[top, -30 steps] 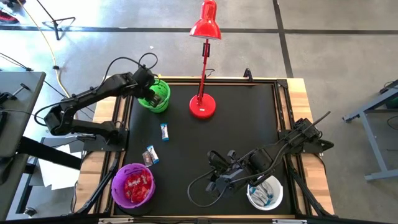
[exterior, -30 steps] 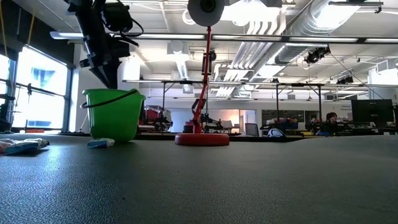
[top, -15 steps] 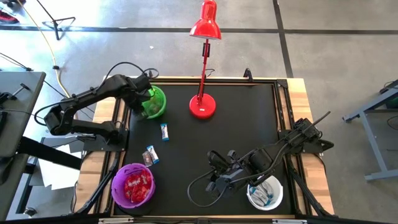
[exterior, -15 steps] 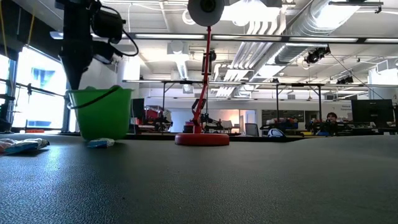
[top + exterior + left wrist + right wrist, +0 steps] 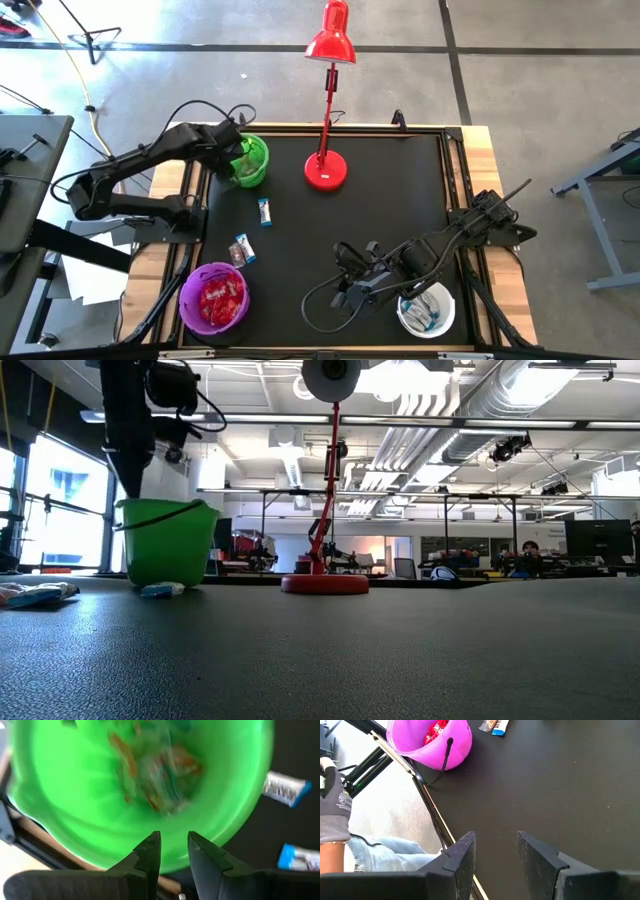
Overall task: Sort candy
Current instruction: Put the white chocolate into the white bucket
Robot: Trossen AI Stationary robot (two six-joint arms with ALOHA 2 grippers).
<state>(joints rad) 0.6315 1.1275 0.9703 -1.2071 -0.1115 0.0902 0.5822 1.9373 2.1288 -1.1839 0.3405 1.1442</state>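
The green bowl (image 5: pixel 252 162) stands at the far left of the black mat and holds clear-wrapped candy (image 5: pixel 160 775). My left gripper (image 5: pixel 174 840) points down over the bowl's left rim (image 5: pixel 125 505). Its fingers are slightly apart, with nothing between them. Two blue-and-white candies (image 5: pixel 265 211) (image 5: pixel 243 249) lie on the mat. The purple bowl (image 5: pixel 214 298) holds red candy, and the white bowl (image 5: pixel 427 312) holds blue-and-white candy. My right gripper (image 5: pixel 495 845) hangs open above the mat, left of the white bowl. My left gripper reaches down from above at the green bowl's left rim (image 5: pixel 100 865). Its fingers (image 5: pixel 150 852) stand over the inner wall. I cannot tell whether they touch the bowl.
A red desk lamp (image 5: pixel 326 170) stands on the mat at the far middle. The wooden table edge (image 5: pixel 165 260) frames the mat. A person's gloved hand (image 5: pixel 330 790) shows beyond the near left corner. Bare mat (image 5: pixel 380 200) stretches between the lamp and my right arm.
My left gripper has moved from over the middle of the green bowl toward the table's left edge and has rolled at the wrist. The green bowl has shifted left on the mat, then come a little way back.
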